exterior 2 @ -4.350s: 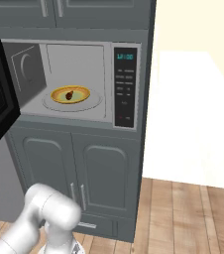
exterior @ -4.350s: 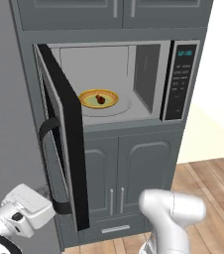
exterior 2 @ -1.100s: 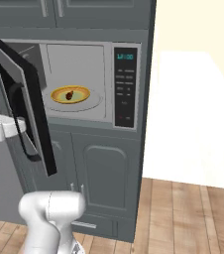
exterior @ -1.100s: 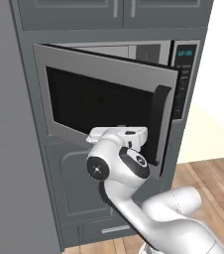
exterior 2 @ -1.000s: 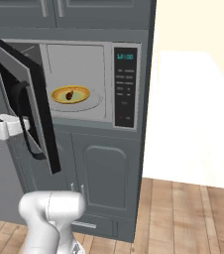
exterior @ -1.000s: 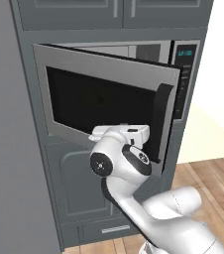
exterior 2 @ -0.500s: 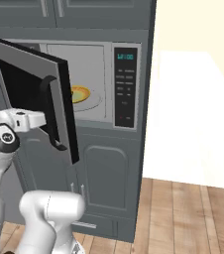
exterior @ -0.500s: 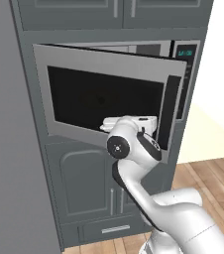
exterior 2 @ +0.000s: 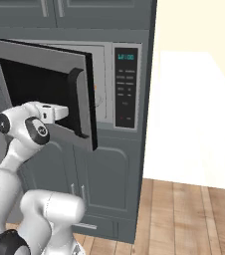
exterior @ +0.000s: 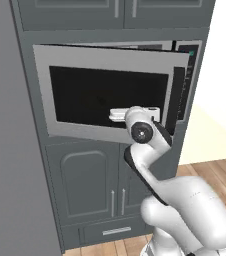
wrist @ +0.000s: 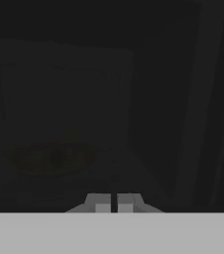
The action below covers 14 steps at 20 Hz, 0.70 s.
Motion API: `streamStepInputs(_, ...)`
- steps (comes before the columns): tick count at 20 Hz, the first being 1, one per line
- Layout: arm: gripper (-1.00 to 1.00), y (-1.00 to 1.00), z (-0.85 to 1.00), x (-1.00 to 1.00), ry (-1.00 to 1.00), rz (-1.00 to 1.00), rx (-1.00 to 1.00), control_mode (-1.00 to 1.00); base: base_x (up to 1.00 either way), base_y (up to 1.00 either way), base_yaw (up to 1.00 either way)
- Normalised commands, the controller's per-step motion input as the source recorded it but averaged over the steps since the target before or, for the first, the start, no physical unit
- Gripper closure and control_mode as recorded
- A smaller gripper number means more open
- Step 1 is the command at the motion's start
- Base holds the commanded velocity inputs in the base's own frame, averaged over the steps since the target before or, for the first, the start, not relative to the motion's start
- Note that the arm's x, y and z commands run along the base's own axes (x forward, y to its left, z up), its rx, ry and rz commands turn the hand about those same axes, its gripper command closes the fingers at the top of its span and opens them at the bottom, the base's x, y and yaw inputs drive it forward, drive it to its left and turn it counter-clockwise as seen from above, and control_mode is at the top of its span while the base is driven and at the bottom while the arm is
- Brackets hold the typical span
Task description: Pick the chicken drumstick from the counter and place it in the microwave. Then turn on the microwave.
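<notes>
The gripper (wrist: pixel 113 202) has its two tips pressed together with nothing between them. It sits right at the black window of the microwave (exterior: pixel 110 95) door. The door is nearly shut. Through the dark glass a dim plate (wrist: pixel 52 158) shows inside. The chicken drumstick cannot be made out. The keypad (exterior 2: pixel 125 88) words are too small to read.

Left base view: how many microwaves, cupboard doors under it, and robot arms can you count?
Microwave: 1
Cupboard doors under it: 2
Robot arm: 1
Total: 4
</notes>
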Motion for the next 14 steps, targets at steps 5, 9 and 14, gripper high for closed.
streamStepInputs(5,1.0,0.0,0.0,0.48,0.0,0.16,0.09,-1.0,0.0,0.0,0.0)
streamStepInputs(9,1.0,0.0,0.05,0.38,0.0,0.12,0.06,-1.0,0.0,0.0,0.0)
streamStepInputs(14,1.0,0.0,0.15,0.23,0.0,0.11,0.05,-1.0,0.0,0.0,0.0)
